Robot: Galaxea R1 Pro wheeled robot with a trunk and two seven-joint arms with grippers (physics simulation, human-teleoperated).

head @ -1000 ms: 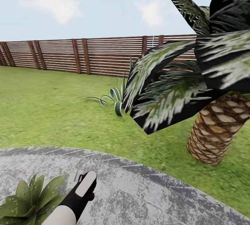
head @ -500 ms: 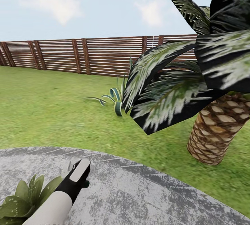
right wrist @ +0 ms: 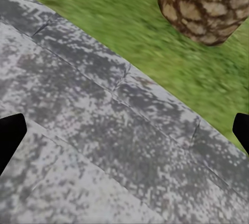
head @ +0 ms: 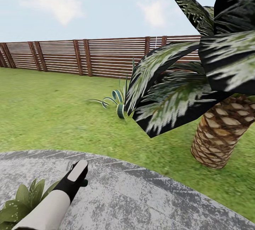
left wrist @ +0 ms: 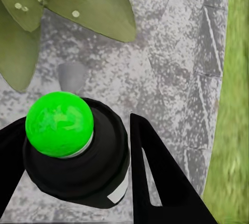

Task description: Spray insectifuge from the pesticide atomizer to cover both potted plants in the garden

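I count one potted plant at the lower left of my head view, its leaves dotted with white insectifuge specks, plus one palm and one agave on the lawn. My left end effector is clamped on the single pesticide atomizer, held above the patio just beside the plant, and has edged slightly further out and to the left since half a second ago. My right end effector is spread wide and carries nothing.
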